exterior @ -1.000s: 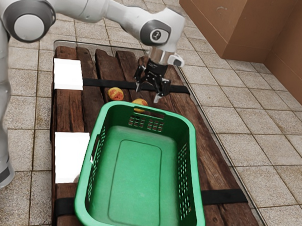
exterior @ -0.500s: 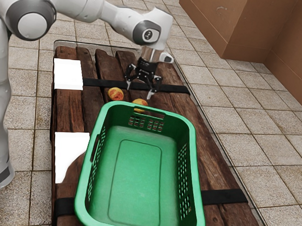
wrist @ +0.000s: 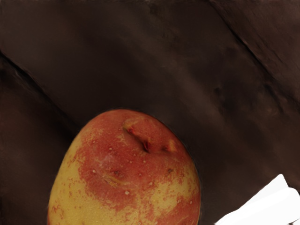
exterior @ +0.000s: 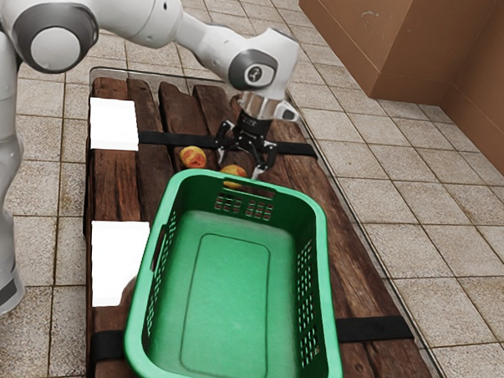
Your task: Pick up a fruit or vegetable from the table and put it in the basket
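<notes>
i have the claw [exterior: 239, 168] spread wide with nothing gripped, low above the fruit [exterior: 233, 170], which sits under the hand and between the fingertips in the exterior view, on the table [exterior: 116, 187] just beyond the basket [exterior: 317, 234]'s far rim.

Brown walls [exterior: 392, 36] rise at the frame's upper right above a pale, square-tiled floor [exterior: 452, 214]. Black straps [exterior: 375, 329] cross the dark plank table [exterior: 114, 187], bright white patches [exterior: 112, 124] along its left side.

Unidentifiable room, tiled floor [exterior: 403, 179], brown walls [exterior: 384, 44]
</notes>
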`<state>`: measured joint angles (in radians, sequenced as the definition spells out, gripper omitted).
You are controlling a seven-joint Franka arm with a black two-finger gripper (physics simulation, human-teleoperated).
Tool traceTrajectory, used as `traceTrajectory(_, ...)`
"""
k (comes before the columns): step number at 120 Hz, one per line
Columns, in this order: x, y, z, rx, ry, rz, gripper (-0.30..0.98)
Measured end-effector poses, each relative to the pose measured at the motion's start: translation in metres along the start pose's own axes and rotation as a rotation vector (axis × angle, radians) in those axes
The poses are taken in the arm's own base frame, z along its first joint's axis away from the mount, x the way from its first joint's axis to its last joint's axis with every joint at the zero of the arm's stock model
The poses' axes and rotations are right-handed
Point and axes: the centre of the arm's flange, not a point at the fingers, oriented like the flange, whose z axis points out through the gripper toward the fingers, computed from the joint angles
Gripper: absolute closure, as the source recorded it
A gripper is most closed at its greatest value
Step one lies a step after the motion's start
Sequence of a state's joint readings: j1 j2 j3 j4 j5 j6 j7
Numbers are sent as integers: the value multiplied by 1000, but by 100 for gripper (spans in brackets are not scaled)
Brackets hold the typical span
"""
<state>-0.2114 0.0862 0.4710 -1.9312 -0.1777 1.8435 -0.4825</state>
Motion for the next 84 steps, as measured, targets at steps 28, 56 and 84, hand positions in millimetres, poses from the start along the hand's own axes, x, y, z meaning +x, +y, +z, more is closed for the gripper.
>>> traceTrajectory(28,11,-1,19,18,-18,-32,0)
traceTrajectory(56,11,5,23,-10,-25,-47,34)
traceTrajectory(84,-4,12,-89,-67,115,13,41)
